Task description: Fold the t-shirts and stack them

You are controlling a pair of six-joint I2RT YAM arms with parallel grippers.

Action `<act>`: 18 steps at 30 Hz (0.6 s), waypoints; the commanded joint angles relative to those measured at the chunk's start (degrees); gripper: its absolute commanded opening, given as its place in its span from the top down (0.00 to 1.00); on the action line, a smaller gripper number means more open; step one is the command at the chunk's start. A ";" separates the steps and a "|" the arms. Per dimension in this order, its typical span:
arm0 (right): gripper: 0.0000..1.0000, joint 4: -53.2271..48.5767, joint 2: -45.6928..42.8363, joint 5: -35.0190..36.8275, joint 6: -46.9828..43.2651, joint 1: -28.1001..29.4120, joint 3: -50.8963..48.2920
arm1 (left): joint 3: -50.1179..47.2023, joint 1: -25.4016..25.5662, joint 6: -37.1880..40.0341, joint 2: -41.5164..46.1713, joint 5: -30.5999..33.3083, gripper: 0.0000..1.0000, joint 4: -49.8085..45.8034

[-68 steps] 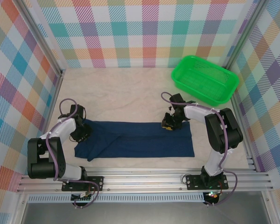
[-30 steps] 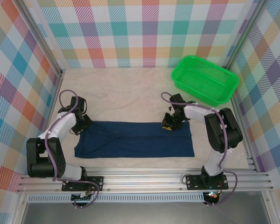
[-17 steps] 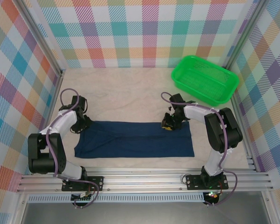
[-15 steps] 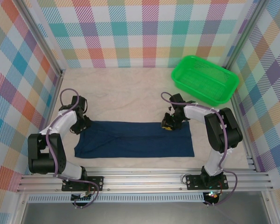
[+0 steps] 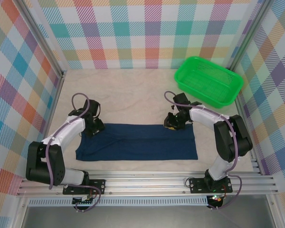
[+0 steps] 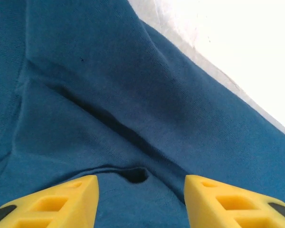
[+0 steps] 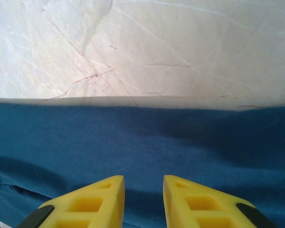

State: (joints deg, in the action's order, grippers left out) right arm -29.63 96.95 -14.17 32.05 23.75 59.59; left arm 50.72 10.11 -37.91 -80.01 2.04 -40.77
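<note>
One shirt lies flat as a long navy band across the near table. One basket sits at the far right. My left gripper hangs over the shirt's far left corner, fingers about half apart, holding nothing. My right gripper is at the far edge, right of middle, fingers a narrow slit apart, nothing visibly pinched. The cloth looks light, soft and limp. I expect it to sag and crease, so I'd pinch all layers at the edge corners.
</note>
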 commanded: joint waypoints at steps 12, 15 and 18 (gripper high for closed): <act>0.74 -1.37 -1.17 0.20 -0.86 0.45 0.28 | 0.69 2.53 -5.21 -2.23 -0.38 0.81 -1.59; 0.74 -1.18 -0.97 0.11 -0.68 0.43 0.17 | 0.78 3.28 -5.72 -0.05 0.17 0.88 -3.17; 0.74 -1.01 -0.64 -0.03 -0.53 0.44 0.30 | 0.37 4.12 -6.46 1.39 -0.18 0.94 -4.68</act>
State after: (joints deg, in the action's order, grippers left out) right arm -29.63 96.95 -14.13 32.08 24.03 59.59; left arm 50.74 12.75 -43.51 -80.93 1.52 -42.13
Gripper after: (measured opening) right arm 0.262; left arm 0.070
